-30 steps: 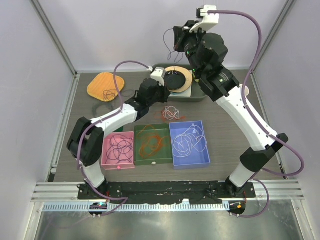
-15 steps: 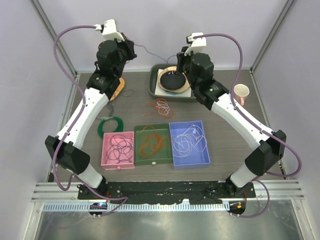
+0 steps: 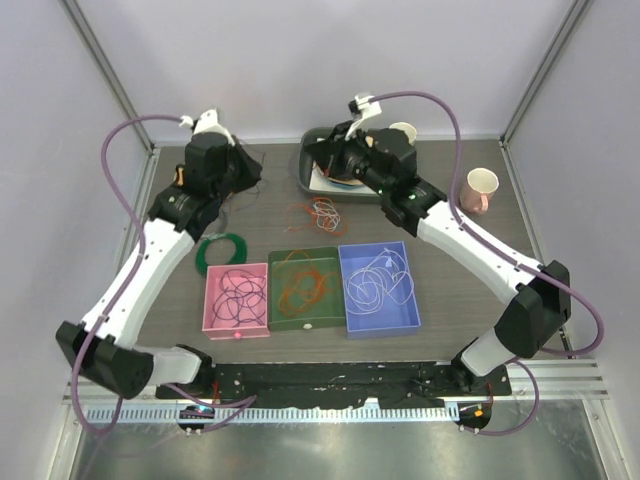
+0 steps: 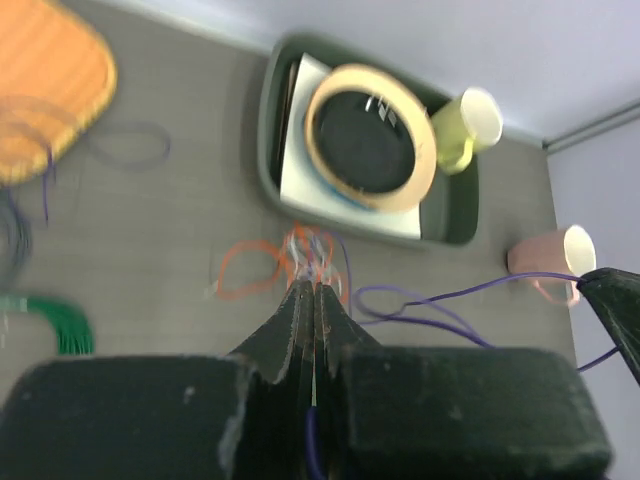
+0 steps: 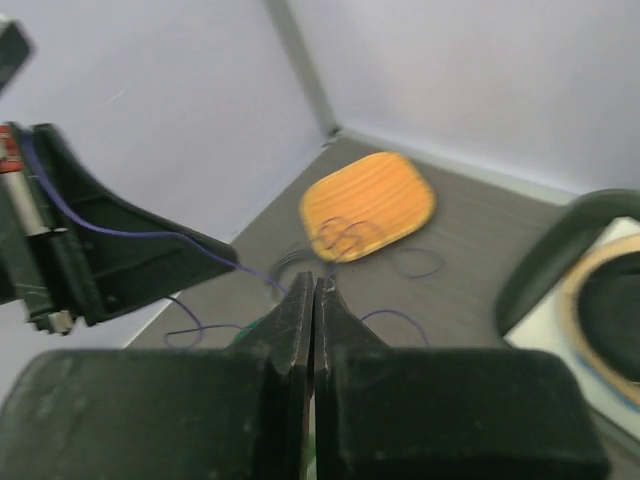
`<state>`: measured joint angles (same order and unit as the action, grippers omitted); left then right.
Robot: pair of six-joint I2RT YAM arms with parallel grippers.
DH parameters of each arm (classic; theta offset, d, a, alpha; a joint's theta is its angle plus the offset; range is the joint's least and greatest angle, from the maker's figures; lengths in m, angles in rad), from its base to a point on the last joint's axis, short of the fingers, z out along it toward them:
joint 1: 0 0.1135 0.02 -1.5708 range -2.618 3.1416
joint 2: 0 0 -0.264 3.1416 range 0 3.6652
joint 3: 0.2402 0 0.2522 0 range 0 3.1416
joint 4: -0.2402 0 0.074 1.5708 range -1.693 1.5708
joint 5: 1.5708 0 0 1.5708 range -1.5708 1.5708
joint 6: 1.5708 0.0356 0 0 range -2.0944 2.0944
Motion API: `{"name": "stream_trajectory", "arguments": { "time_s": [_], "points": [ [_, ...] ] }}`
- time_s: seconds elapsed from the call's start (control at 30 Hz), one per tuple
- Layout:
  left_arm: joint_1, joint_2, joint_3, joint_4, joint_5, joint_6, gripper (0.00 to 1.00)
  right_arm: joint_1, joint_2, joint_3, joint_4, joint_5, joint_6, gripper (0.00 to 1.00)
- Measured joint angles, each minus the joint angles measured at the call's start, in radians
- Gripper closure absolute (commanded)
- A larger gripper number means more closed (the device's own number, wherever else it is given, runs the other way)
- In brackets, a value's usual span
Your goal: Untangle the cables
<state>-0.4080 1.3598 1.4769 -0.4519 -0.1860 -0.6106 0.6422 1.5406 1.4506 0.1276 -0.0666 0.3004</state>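
Both grippers pinched fully shut: left gripper (image 4: 312,290) and right gripper (image 5: 313,285) each clamp the purple cable (image 4: 480,290) strung between them. Loose orange-white tangle (image 3: 322,212) lies upper centre of top view, just below dark tray (image 3: 304,170).

Lighting even and diffuse, from overhead; shadows on the table (image 3: 270,220) faint and soft-edged. Top view sharp, well exposed. Both wrist views motion-blurred: orange mat (image 5: 368,205), green coil (image 4: 45,322) and purple cable (image 5: 130,235) smeared. Near foreground of each dark, out of focus.
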Motion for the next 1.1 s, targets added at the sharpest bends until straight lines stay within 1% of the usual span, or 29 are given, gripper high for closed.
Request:
{"name": "stream_trajectory", "arguments": {
  "time_s": [0.1, 0.23, 0.33, 0.43, 0.53, 0.57, 0.6, 0.67, 0.7, 0.77, 0.8, 0.87, 0.9, 1.0, 1.03, 1.1],
  "points": [
    [-0.002, -0.110, -0.107, -0.095, 0.014, -0.089, 1.00, 0.070, 0.005, -0.028, 0.022, -0.080, 0.041, 0.99],
    [-0.004, -0.256, -0.251, -0.206, 0.014, -0.199, 1.00, 0.179, 0.021, -0.072, 0.053, -0.145, 0.078, 0.99],
    [-0.004, -0.325, -0.305, -0.315, 0.011, -0.249, 1.00, 0.233, 0.048, -0.098, 0.081, -0.190, 0.112, 0.99],
    [-0.004, -0.395, -0.354, -0.420, 0.006, -0.292, 0.99, 0.257, 0.092, -0.104, 0.108, -0.218, 0.146, 0.99],
    [-0.005, -0.470, -0.404, -0.496, 0.006, -0.324, 0.97, 0.285, 0.147, -0.104, 0.141, -0.232, 0.179, 0.99],
    [-0.005, -0.488, -0.418, -0.509, 0.005, -0.330, 0.94, 0.292, 0.163, -0.105, 0.148, -0.232, 0.186, 0.99],
    [-0.005, -0.511, -0.439, -0.529, 0.003, -0.339, 0.83, 0.301, 0.177, -0.107, 0.155, -0.232, 0.195, 0.99],
    [-0.005, -0.541, -0.476, -0.546, 0.003, -0.356, 0.70, 0.321, 0.198, -0.113, 0.159, -0.231, 0.206, 0.99],
    [-0.005, -0.555, -0.498, -0.552, 0.003, -0.362, 0.61, 0.332, 0.207, -0.117, 0.163, -0.230, 0.212, 0.99],
    [-0.005, -0.571, -0.531, -0.563, 0.004, -0.373, 0.53, 0.348, 0.217, -0.135, 0.175, -0.222, 0.227, 0.99],
    [-0.005, -0.573, -0.543, -0.570, 0.002, -0.380, 0.46, 0.357, 0.221, -0.150, 0.182, -0.216, 0.232, 0.99],
    [-0.005, -0.572, -0.553, -0.585, -0.009, -0.386, 0.36, 0.369, 0.223, -0.177, 0.188, -0.203, 0.243, 0.99],
    [-0.005, -0.571, -0.553, -0.592, -0.015, -0.386, 0.25, 0.372, 0.225, -0.187, 0.190, -0.196, 0.248, 0.99],
    [-0.005, -0.571, -0.553, -0.600, -0.028, -0.386, 0.08, 0.373, 0.227, -0.223, 0.194, -0.166, 0.260, 0.99],
    [-0.005, -0.571, -0.553, -0.600, -0.030, -0.383, 0.05, 0.373, 0.227, -0.235, 0.195, -0.155, 0.261, 0.99],
    [-0.005, -0.571, -0.553, -0.600, -0.034, -0.381, 0.03, 0.372, 0.228, -0.252, 0.191, -0.131, 0.265, 0.99]
  ]
}}
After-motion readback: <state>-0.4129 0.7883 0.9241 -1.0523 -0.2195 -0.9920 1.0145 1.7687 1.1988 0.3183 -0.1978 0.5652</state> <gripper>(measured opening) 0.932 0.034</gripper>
